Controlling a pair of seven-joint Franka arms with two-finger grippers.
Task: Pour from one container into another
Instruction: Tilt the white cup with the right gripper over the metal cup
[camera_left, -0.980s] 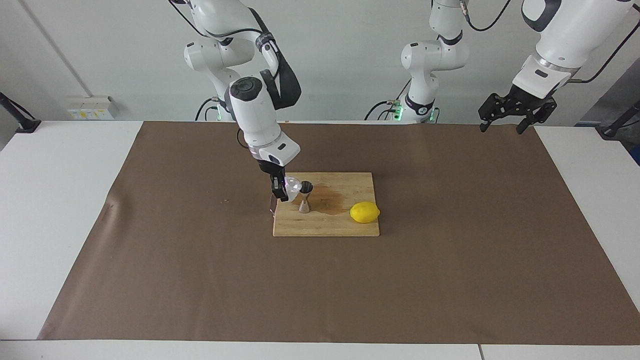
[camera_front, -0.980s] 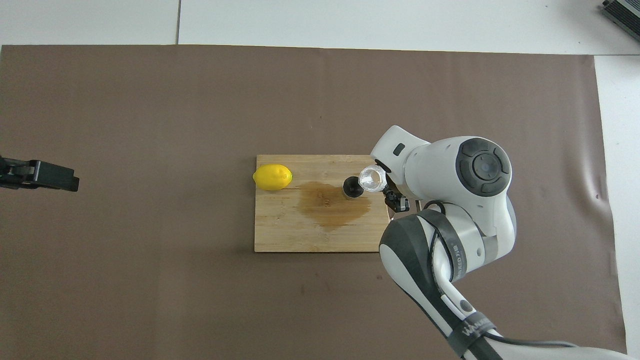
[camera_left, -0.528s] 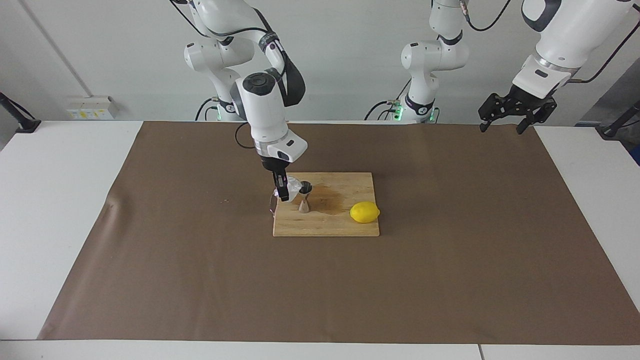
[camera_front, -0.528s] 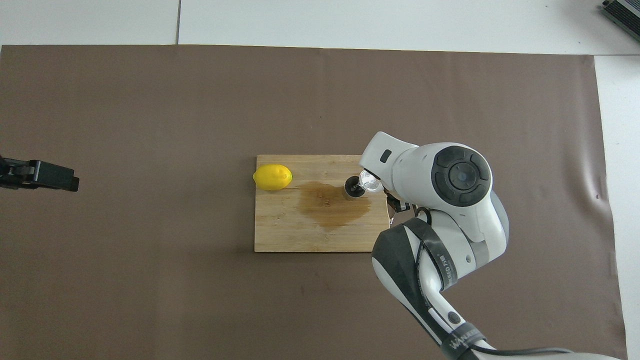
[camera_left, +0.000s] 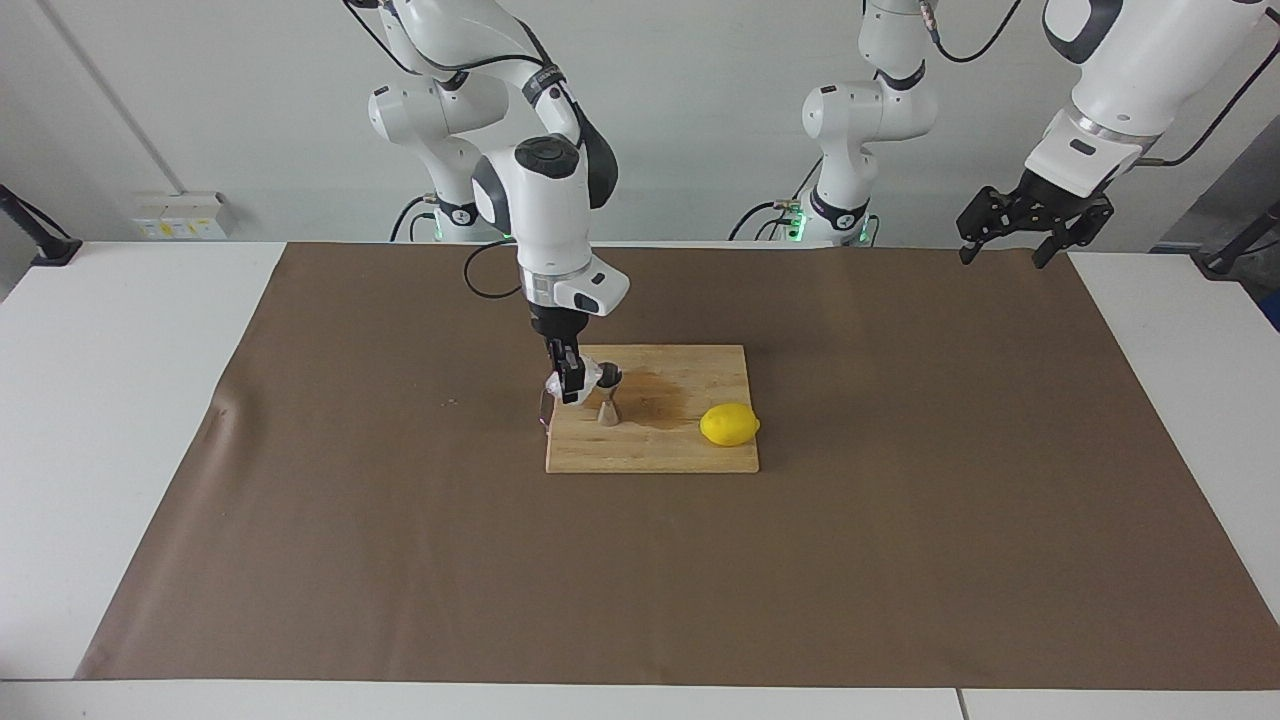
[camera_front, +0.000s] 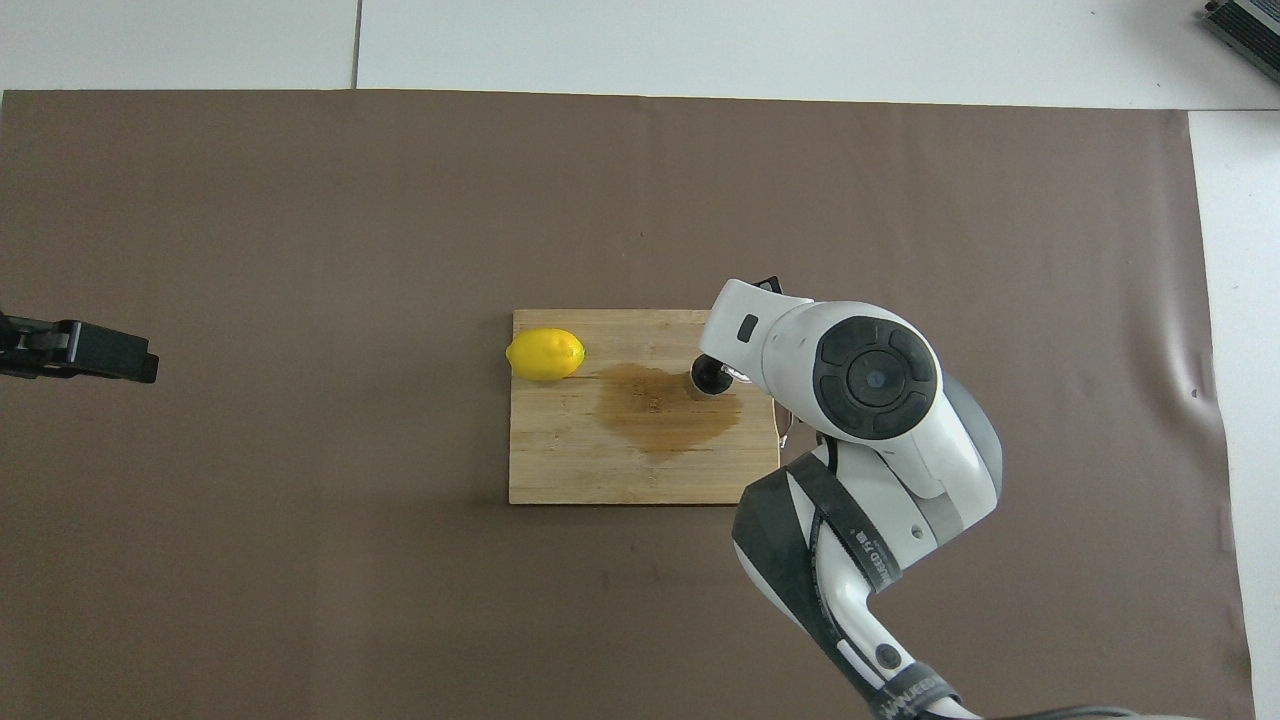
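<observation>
Right gripper (camera_left: 568, 385) is down at the wooden cutting board (camera_left: 650, 450), at the board's end toward the right arm, and its fingers are clamped on the small clear glass cup (camera_left: 592, 375). The cup is tipped over on its side, mouth leaning onto the rim of the steel jigger (camera_left: 608, 398). From the facing view the cup's lip looks to be touching the jigger's top cone or sitting just beside it; I cannot tell which. From overhead the arm's white wrist covers most of the cup, and only a bit of its clear rim and the dark open mouth of the jigger (camera_front: 706, 377) peek out past it.

The jigger stands upright on the cutting board (camera_front: 560, 470), hourglass shape clear in the facing view, near the board's end toward the right arm. Right next to it on the board spreads a brown wet stain (camera_front: 662, 410), running from the jigger toward the board's middle. At the board's end toward the left arm sits a yellow lemon (camera_left: 729, 424), well apart from the jigger, with the stain between them.

The board lies on a brown table cover (camera_left: 900, 520).

Left gripper (camera_left: 1020, 235) waits, raised, well away from the board toward the left arm's end of the table, its jaws spread wide and holding nothing.
</observation>
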